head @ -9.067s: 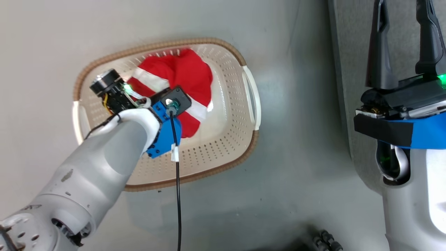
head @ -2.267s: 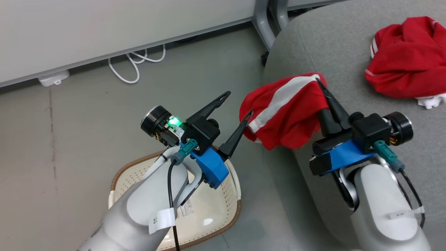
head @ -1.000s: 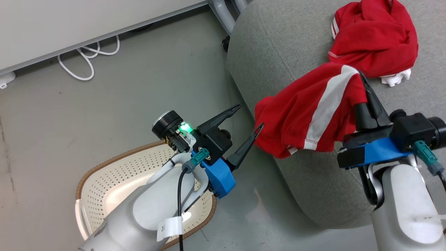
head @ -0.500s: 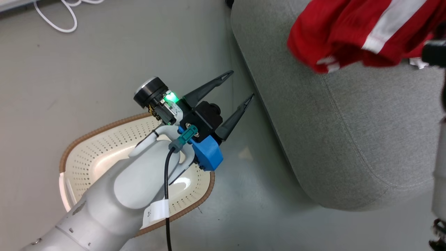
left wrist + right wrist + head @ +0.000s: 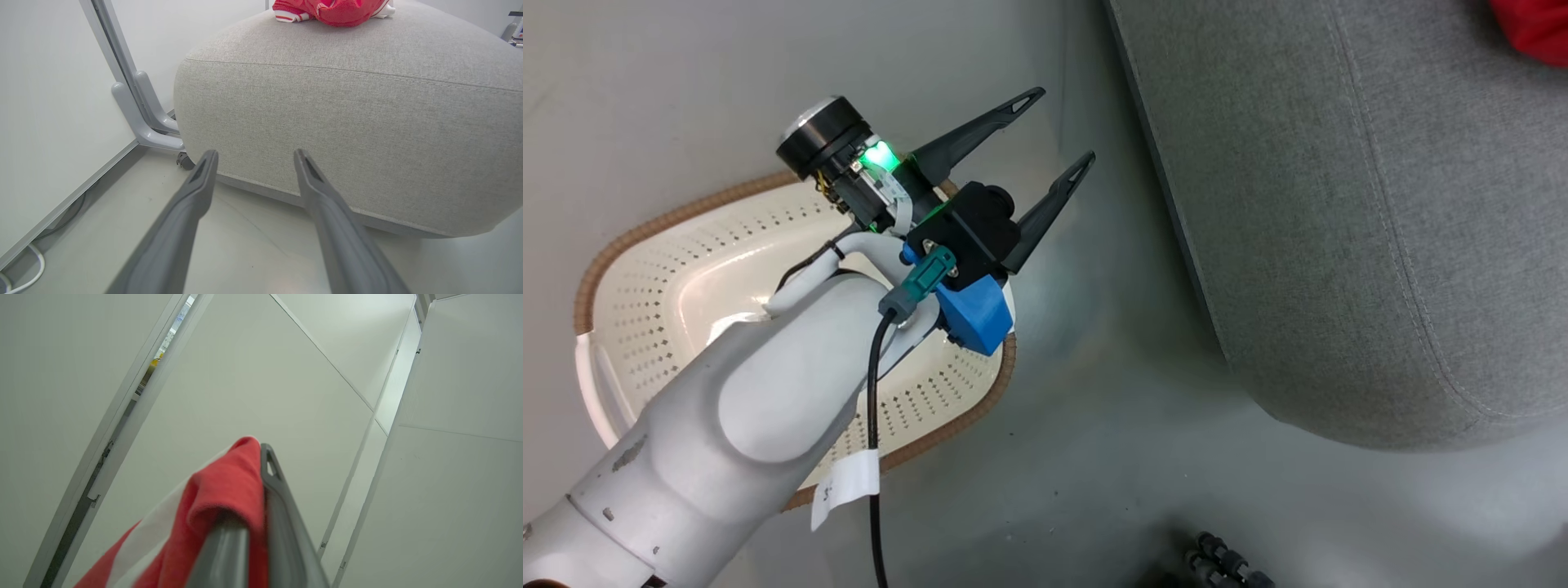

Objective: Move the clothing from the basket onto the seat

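Head view: the left fingers (image 5: 980, 125) are spread and empty over the floor between the cream-white perforated plastic basket (image 5: 645, 310) and the grey fabric seat (image 5: 1339, 204). Left wrist view: a bright red garment (image 5: 331, 8) lies atop that seat. Right wrist view: the right fingers (image 5: 282, 526) are pressed together, pinching a red white-striped garment (image 5: 229, 486).

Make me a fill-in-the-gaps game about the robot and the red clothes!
The basket, where its inside shows, is ____.
The left gripper is ____ and holds nothing.
The right gripper pinches clothing that is ____ with a white stripe.
A second piece lies on top of the ____ seat.
Missing words: empty; open; red; grey.
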{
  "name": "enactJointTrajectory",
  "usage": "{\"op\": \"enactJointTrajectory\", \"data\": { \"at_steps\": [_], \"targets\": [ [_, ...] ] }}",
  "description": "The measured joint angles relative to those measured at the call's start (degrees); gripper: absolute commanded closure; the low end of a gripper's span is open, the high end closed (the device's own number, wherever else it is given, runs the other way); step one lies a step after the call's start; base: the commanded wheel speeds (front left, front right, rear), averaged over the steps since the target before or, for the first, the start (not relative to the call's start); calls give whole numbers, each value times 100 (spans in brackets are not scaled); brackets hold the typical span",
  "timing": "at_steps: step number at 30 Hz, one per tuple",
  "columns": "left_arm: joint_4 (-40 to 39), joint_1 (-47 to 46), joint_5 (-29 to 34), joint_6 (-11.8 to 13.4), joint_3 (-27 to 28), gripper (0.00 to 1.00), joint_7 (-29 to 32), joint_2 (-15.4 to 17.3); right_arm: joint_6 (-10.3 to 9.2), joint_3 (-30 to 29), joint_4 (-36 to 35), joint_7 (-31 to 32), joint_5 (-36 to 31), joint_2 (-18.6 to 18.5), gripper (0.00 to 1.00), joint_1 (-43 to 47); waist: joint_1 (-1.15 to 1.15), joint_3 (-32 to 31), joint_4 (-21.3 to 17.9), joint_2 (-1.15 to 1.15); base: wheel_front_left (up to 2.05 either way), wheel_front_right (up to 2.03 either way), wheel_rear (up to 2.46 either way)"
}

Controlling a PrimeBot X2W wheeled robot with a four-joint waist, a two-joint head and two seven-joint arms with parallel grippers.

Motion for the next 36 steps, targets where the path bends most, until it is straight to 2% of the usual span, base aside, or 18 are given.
{"op": "enactJointTrajectory", "data": {
  "at_steps": [6,19,26,28,29,36],
  "targets": [
    [-335,-60,51,4,-30,0,141,178,0,-371,478,0,-38,-55,100,264,0,399,-94,0,0,0,0],
    [-593,-171,43,33,-63,0,255,293,0,-780,1372,0,-559,788,100,1008,0,678,-42,0,0,0,0],
    [-589,-173,24,75,-92,0,223,311,0,-940,1536,0,-684,967,100,1114,0,668,2,0,0,0,0],
    [-554,-170,-8,97,-94,0,192,312,0,-946,1513,0,-684,987,44,1209,0,619,1,0,0,0,0],
    [-533,-162,-18,110,-93,0,168,304,0,-958,1484,0,-684,1000,0,1283,0,585,4,0,0,0,0],
    [-303,14,-153,202,-115,0,-112,98,0,-961,1370,0,-675,1065,0,2102,-1,165,62,0,0,0,0]
  ]
}}
